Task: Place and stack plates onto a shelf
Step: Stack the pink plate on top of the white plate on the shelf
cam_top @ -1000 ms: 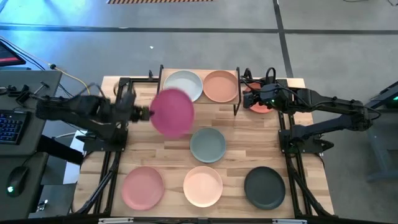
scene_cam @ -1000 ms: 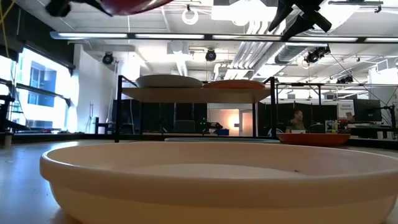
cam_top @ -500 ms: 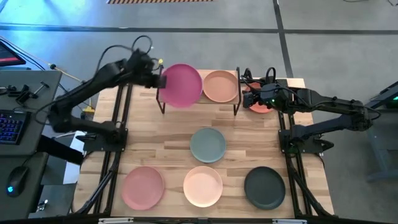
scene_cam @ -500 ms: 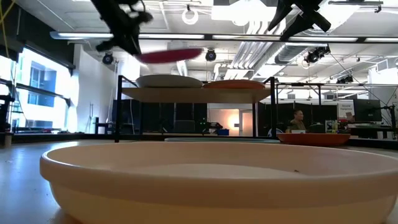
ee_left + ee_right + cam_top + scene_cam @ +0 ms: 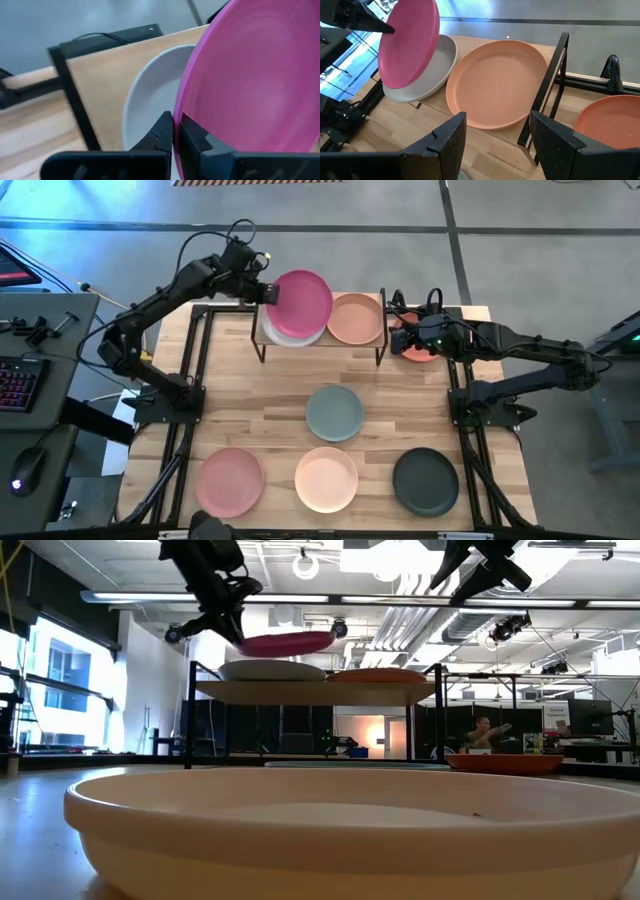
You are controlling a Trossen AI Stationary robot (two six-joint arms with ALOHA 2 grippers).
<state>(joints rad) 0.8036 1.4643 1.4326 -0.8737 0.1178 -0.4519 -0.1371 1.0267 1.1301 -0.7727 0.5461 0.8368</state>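
Note:
My left gripper [image 5: 262, 292] is shut on the hot pink plate [image 5: 303, 302], over the left half of the shelf [image 5: 320, 352]. Below it the pale grey-white plate [image 5: 288, 336] rests on the shelf top beside the tan plate [image 5: 355, 318]. In the low view the pink plate [image 5: 285, 642] hovers just above the grey-white plate [image 5: 270, 670]. My right gripper [image 5: 497, 135] is open and hangs above the orange plate [image 5: 418, 348], which lies on the table right of the shelf. The grey-teal [image 5: 334, 412], dusty pink [image 5: 229, 480], cream-peach [image 5: 326, 478] and black [image 5: 425, 480] plates lie flat on the table. My left gripper pinches the pink plate's rim [image 5: 181, 107] on its left side between the two fingers, one on the upper face and one underneath. The fingers [image 5: 230, 625] slant down from the table's left. The plate is lifted clear and sits slightly tilted above the grey-white plate.
The shelf's black legs [image 5: 545, 85] stand between the tan plate and the orange plate. The cream-peach plate [image 5: 340, 830] fills the low view's foreground. A person [image 5: 480, 732] sits far behind the table. Bare wood [image 5: 240, 405] lies left of the grey-teal plate.
My left gripper swung the pink plate from over the table's middle left toward the far edge and right, then lowered it over the shelf's left half. The plate stayed nearly level and now covers most of the grey-white plate.

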